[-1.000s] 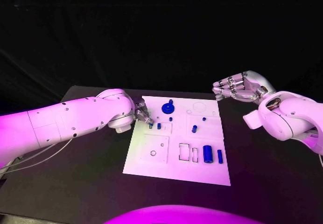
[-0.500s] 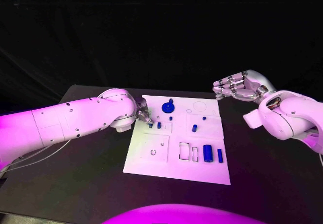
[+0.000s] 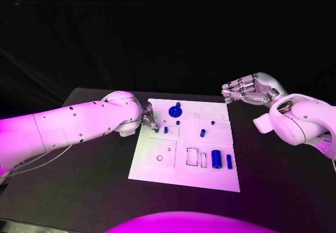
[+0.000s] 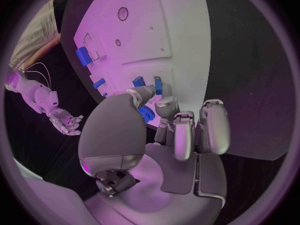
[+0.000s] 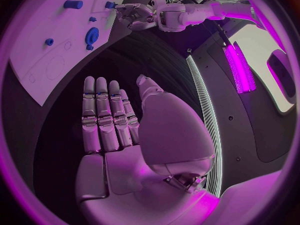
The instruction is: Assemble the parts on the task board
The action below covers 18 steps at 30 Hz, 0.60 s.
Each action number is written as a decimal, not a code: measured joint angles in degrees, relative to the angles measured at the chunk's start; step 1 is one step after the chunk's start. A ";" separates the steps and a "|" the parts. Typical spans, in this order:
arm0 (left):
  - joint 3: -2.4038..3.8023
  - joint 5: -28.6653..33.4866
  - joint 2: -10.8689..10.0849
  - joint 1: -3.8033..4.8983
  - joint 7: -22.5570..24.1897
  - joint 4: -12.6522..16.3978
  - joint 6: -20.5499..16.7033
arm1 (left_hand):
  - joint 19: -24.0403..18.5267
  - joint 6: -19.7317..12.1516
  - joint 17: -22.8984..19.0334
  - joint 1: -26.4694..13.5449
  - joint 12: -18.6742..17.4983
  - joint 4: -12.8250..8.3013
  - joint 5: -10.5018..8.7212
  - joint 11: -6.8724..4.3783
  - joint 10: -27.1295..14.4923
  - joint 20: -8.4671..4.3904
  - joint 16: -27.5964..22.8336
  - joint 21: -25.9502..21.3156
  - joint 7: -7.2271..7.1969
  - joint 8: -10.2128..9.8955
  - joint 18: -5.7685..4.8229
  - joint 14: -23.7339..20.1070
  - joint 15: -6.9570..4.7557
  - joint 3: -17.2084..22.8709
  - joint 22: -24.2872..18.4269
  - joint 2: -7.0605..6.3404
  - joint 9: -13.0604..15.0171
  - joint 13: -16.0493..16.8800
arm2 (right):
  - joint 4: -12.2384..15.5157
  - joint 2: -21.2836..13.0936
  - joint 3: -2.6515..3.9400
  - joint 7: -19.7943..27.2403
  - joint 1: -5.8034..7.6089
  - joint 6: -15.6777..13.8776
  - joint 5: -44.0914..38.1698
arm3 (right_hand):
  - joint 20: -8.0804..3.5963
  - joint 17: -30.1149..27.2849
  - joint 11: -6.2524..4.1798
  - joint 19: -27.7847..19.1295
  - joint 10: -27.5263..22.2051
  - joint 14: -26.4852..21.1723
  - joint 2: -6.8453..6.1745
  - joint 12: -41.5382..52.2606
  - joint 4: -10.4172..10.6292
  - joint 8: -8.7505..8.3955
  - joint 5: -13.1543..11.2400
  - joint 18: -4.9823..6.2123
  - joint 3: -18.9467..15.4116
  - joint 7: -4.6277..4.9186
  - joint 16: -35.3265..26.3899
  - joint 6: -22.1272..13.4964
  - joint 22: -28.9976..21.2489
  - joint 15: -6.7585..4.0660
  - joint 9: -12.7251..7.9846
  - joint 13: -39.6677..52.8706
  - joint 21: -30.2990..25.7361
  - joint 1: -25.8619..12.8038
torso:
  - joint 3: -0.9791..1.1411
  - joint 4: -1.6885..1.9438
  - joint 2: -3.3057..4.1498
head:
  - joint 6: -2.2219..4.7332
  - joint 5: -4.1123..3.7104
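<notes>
**Left hand at the board's left edge, right hand idle**

While the left hand (image 3: 148, 121) reaches over the left edge of the task board (image 3: 183, 179), its fingertips (image 4: 145, 93) touch a small blue part (image 4: 147, 113); whether they grip it cannot be told. Beside it stands a blue peg (image 3: 166, 130). A blue gear (image 3: 174, 113) sits nearer the far edge, two blue cylinders (image 3: 217, 159) lie near the right edge. The right hand (image 3: 246, 90) hovers off the far right corner, fingers apart, holding nothing.
</notes>
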 measured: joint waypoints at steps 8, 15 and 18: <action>-0.05 -0.24 0.19 -0.17 0.04 -0.01 0.58 | 0.00 0.00 0.00 0.00 0.00 -0.01 -0.01 0.00 0.00 0.00 0.00 0.00 0.00 0.00 0.00 0.00 0.00 0.01 0.00 0.00 0.29 -0.01 | -0.02 0.05 0.00 0.00 0.00 0.03 0.00 | 0.00 0.00 0.00 0.00 0.00 0.00 0.00 0.00 0.00 0.00 0.00 0.00 0.00 0.00 0.00 0.00 0.00 0.00 0.00 0.00 0.00 0.00 | -0.01 0.00 0.01 | -0.08 0.07; 0.01 -0.44 0.24 -0.24 -0.04 -0.02 0.64 | 0.00 0.00 -0.01 0.00 0.00 -0.04 -0.02 0.01 -0.01 0.00 0.00 0.00 0.00 0.00 0.00 0.00 0.00 0.04 -0.01 0.00 0.17 -0.01 | -0.03 0.06 0.00 0.00 -0.02 0.05 0.00 | 0.00 0.01 0.00 0.00 0.00 0.00 0.00 0.00 0.00 0.00 0.00 0.00 0.00 0.00 0.00 0.00 0.00 0.00 0.00 0.00 0.00 0.00 | 0.00 -0.04 0.01 | -0.10 0.02; 0.02 -0.52 0.25 -0.25 -0.08 0.03 0.69 | 0.00 0.00 -0.01 0.00 0.00 -0.05 -0.02 0.01 -0.01 0.00 0.00 0.00 0.00 0.00 0.00 0.00 0.00 0.05 -0.01 0.00 0.16 -0.01 | -0.03 0.06 0.00 0.00 -0.02 0.06 0.00 | 0.00 0.01 0.00 0.00 0.00 0.00 0.00 0.00 0.00 0.00 0.00 0.00 0.00 0.00 0.00 0.00 0.00 0.00 0.00 0.00 0.00 0.00 | 0.00 -0.04 0.01 | -0.11 0.01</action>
